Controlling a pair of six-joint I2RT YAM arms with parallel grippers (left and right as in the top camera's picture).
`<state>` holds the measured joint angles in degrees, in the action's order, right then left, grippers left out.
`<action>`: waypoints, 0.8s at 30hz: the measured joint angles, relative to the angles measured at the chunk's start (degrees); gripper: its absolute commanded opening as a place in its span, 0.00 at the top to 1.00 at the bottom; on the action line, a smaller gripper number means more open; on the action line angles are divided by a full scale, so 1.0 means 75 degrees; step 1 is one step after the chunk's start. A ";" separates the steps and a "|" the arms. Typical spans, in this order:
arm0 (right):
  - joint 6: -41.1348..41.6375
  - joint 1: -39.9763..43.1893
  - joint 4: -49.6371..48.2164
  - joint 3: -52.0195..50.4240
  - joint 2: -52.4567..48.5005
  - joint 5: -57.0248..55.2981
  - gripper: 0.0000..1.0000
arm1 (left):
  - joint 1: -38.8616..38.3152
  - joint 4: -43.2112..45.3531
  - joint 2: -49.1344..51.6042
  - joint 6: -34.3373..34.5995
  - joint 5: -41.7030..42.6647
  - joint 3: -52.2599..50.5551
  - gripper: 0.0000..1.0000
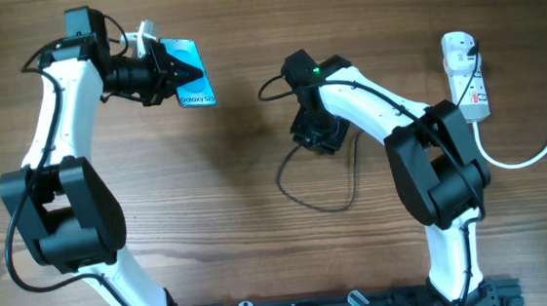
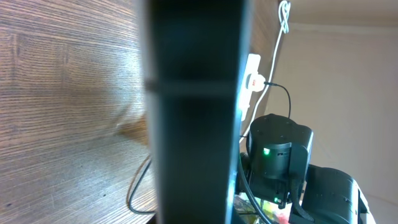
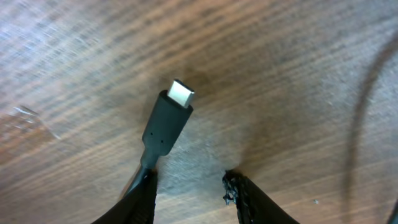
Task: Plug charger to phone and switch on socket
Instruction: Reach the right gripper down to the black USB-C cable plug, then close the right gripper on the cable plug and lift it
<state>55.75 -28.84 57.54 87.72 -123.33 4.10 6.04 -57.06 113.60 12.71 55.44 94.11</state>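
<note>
Left tool (image 1: 171,73): upper left of the overhead view, clamped shut on the small rectangular cyan-screened smartphone (image 1: 192,73), apparently holding it up so its port can be reached; the port itself cannot be seen
Right tool (image 1: 313,132): centre of the overhead view, pointing down at the brown wooden tabletop (image 1: 240,224), jaws partly apart and gripping nothing
Charger: the thin black charger cable (image 1: 307,204) loops below the right tool; its dark plug with a silver tip (image 3: 169,115) lies flat mid-frame in the right wrist view, just ahead of the fingertips (image 3: 142,199)
Likely reason: the tool seems placed to pinch behind the plug, leaving the tip free
Socket: the short white oblong power strip (image 1: 466,74) lies upper right, well apart from both tools, its thick white cord (image 1: 546,141) curving away; its switch looks untouched
</note>
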 measured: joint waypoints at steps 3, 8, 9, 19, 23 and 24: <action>0.0020 0.0000 -0.0041 0.0000 0.0000 0.0041 0.60 | 0.0000 0.0003 0.0000 0.0000 0.0000 0.0000 0.96; 0.0023 0.0020 0.0160 0.0000 0.0000 0.0335 0.56 | 0.0000 0.0003 0.0000 0.0000 0.0000 0.0000 0.96; 0.0023 0.0020 0.0181 -0.0009 0.0000 0.0379 0.55 | 0.0000 0.0003 0.0000 0.0000 0.0000 0.0000 0.96; -0.0038 0.0052 -0.0224 -0.0023 0.0000 0.1236 0.47 | -0.0006 0.0000 0.0000 0.0000 0.0000 0.0000 0.96; -0.0082 0.0052 -0.0338 -0.0032 0.0000 0.1466 0.46 | -0.0006 0.0003 0.0000 0.0000 0.0000 0.0000 0.96; -0.0096 0.0052 -0.0361 -0.0032 0.0000 0.1501 0.46 | -0.0006 0.0003 0.0000 0.0000 0.0000 0.0000 0.96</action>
<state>55.02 -28.45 54.83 87.48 -123.33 15.35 6.00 -57.04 113.60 12.71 55.44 94.11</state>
